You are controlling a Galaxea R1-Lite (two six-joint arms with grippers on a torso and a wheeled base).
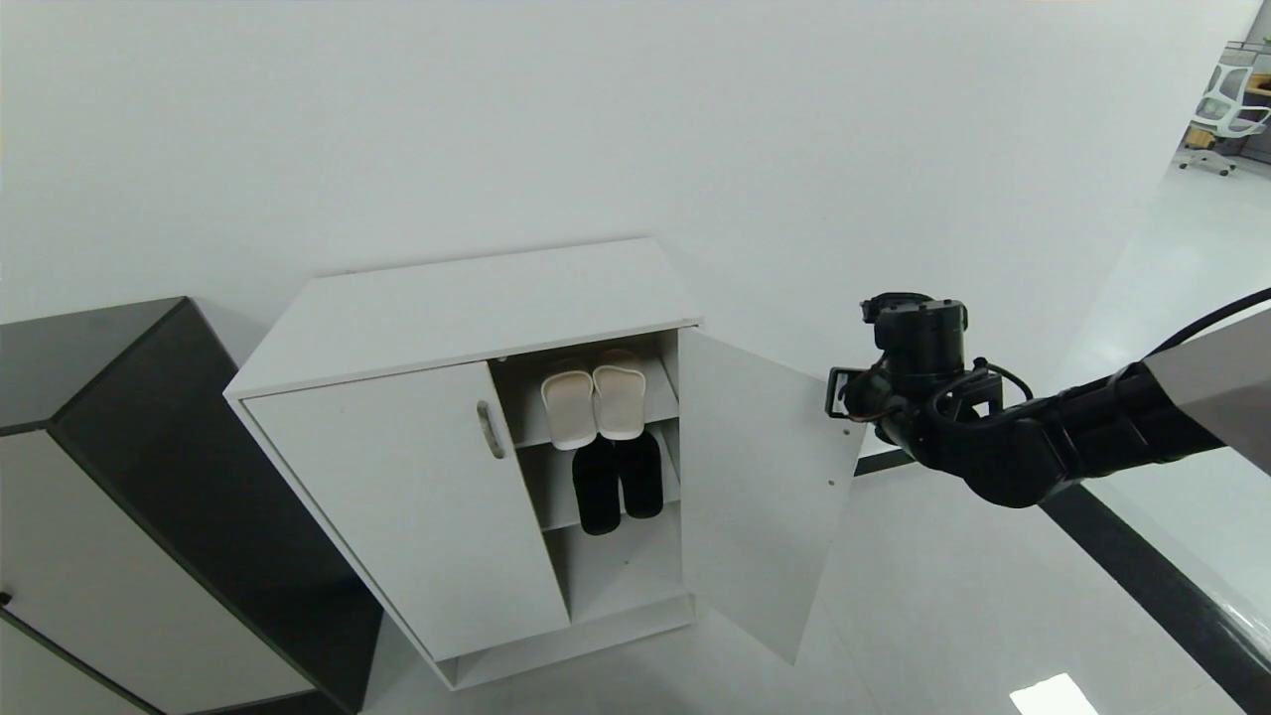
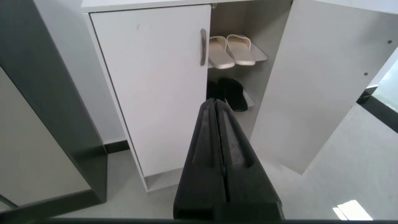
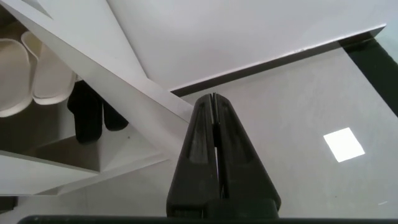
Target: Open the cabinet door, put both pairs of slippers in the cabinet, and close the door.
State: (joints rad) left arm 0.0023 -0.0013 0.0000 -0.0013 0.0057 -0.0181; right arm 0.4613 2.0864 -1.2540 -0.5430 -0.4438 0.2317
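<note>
A white two-door cabinet (image 1: pixel 467 308) stood on a pale floor against a white wall. Its right door (image 1: pixel 765 497) hung wide open, swung out toward the robot's right, while its left door (image 1: pixel 397 497), with a small metal handle (image 1: pixel 490 429) near its inner edge, was shut. Inside the open half, a pair of white slippers (image 1: pixel 594 402) lay side by side on the top shelf, their ends jutting past the shelf's front edge. A pair of black slippers (image 1: pixel 618 482) lay side by side on the middle shelf directly below them. The bottom shelf (image 1: pixel 621 571) sat beneath both pairs. The right gripper (image 3: pixel 214 99) was just beside the outer edge of the open door, its fingers pressed together and grasping nothing; whether it touched the door could not be told. The left gripper (image 2: pixel 216 102) was held in front of the cabinet, near the inner edge of the shut door, its fingers also clenched on nothing. A dark cabinet (image 1: pixel 99 447) stood to the left of the white one. A black stripe (image 1: pixel 1142 566) ran across the floor on the right, and a white office chair (image 1: pixel 1226 109) stood far off in the right corner.
</note>
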